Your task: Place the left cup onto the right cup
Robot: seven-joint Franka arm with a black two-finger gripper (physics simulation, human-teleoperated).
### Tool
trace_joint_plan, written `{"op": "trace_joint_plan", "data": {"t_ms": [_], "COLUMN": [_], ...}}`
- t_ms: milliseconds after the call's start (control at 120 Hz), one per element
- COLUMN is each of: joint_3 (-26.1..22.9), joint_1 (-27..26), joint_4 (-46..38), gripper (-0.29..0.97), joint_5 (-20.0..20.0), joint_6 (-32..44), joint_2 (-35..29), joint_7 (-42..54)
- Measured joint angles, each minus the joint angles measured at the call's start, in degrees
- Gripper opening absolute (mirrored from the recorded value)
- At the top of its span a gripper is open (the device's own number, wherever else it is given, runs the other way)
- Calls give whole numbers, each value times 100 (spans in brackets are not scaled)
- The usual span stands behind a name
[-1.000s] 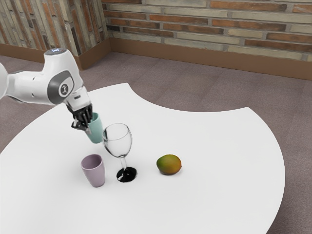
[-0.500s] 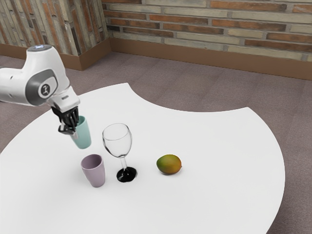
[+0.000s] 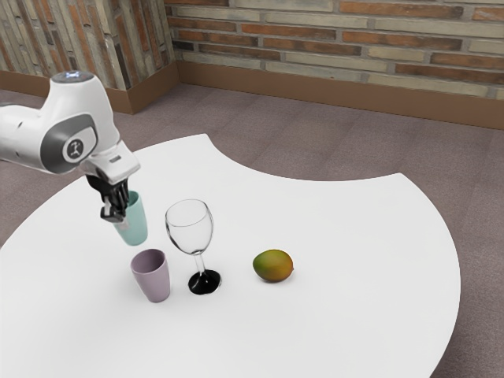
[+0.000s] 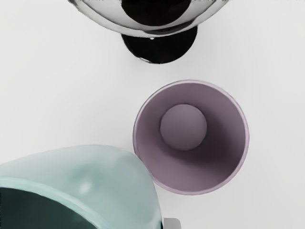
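Tilted teal cup (image 3: pixel 132 223) in the jaws, seemingly aloft beside purple cup (image 3: pixel 150 275).

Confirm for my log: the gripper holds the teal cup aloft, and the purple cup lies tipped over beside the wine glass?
No: the exterior view shows the purple cup standing upright beside the wine glass. The gripper does hold the teal cup aloft.
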Motion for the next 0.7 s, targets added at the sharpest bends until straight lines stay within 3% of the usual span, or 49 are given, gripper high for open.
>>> {"op": "trace_joint_plan", "data": {"t_ms": [700], "joint_3": [-578], "joint_1": [-1], "joint_4": [-233], "gripper": [-11], "joint_5": [27], "joint_6": [-27], "joint_2": [-126], "joint_7": [-1332]}}
